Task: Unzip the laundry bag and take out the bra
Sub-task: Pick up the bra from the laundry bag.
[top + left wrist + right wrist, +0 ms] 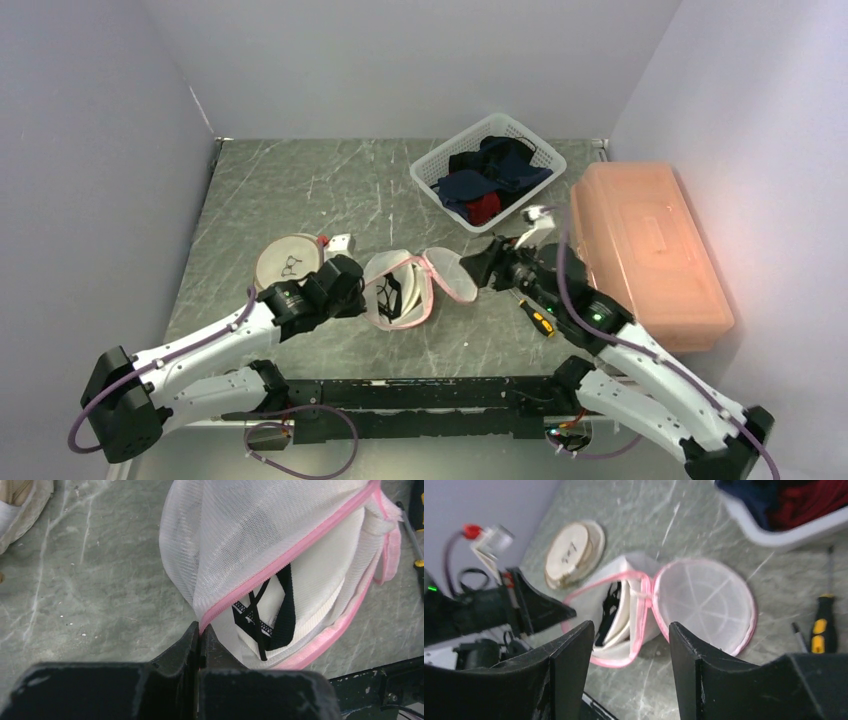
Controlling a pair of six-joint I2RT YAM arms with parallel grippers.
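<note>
At the laundry bag (260,535), left gripper (201,630) clamps its pink edge; right gripper (630,630) spreads wide, empty.

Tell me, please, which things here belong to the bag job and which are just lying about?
Job: laundry bag, open; bra inside; left hand pinching its edge; right hand open.
Lying about: basket of clothes, orange box, screwdriver, round beige pad.
</note>
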